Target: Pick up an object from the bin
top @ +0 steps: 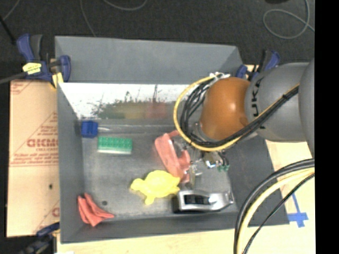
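Observation:
My gripper [192,169] hangs under the arm's orange cover, right of the bin's middle. It is low over the right end of a pink soft piece [168,153] that lies slanted there; whether it touches the piece I cannot tell. A yellow rubber toy [154,186] lies just left of and below the gripper. Right below the gripper, a silver and black tool [202,200] rests by the bin's near wall.
A green toy brick [114,145] and a small blue block [89,128] lie at the left of the bin, towards the back. A salmon-red crumpled piece [91,210] sits in the near left corner. The arm and its cables cover the bin's right side.

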Robot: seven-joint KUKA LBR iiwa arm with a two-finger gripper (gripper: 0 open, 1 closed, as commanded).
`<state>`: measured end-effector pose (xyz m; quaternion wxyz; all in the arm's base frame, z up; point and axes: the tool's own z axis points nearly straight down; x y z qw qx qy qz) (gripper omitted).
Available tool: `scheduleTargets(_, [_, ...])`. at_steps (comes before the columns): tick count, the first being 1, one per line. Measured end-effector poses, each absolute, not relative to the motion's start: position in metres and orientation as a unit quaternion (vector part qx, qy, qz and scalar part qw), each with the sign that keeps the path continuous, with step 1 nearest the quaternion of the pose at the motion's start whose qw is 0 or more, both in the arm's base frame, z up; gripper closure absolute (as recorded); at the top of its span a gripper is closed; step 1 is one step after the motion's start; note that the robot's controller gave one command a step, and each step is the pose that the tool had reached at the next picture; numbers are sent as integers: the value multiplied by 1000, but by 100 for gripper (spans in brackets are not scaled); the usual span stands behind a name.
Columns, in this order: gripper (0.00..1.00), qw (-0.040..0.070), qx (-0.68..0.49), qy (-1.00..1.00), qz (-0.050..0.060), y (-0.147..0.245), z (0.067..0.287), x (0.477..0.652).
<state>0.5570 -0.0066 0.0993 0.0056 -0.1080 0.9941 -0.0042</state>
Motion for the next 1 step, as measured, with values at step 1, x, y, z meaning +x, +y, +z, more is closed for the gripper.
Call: scheduleTargets(1, [100,6,39,999,-4,8,77,559])
